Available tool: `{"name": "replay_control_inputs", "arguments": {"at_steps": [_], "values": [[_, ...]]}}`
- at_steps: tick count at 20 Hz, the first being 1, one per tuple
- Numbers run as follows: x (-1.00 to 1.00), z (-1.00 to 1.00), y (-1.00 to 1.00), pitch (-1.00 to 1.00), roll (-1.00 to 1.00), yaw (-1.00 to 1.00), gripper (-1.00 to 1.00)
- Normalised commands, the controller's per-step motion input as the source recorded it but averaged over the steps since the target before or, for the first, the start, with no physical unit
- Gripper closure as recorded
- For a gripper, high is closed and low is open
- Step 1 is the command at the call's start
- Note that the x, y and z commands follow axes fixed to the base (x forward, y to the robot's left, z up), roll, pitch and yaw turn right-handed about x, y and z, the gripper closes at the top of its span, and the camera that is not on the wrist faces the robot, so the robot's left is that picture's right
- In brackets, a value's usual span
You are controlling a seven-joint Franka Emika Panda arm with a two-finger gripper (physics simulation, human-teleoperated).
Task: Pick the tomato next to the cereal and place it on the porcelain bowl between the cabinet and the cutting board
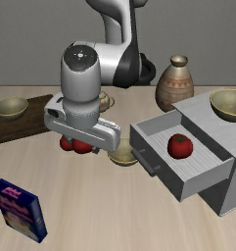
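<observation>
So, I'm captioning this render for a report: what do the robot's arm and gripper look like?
The arm has smooth, glossy, white-grey shells with rounded, cylindrical links and black sections at the upper joints. The gripper has a boxy, light grey body with a flat, angular face.

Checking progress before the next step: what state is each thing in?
Drawer: open, with a second tomato inside.
Table tomato: on the table, under the end effector.
Porcelain bowl: on the table, no tomato in it.
Cereal box: on the table, nothing touching it.
</observation>
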Motion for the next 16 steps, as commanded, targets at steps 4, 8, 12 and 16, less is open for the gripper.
{"name": "replay_control_inputs", "arguments": {"at_steps": [4, 8, 12, 16], "values": [[0.00, 0.00, 1.00, 0.00, 0.00, 0.00, 1.00], [0.00, 0.00, 1.00, 0.00, 0.00, 0.00, 1.00], [-0.25, 0.00, 0.75, 0.00, 0.00, 0.00, 1.00], [-0.50, 0.00, 0.50, 0.00, 0.00, 0.00, 1.00]]}}
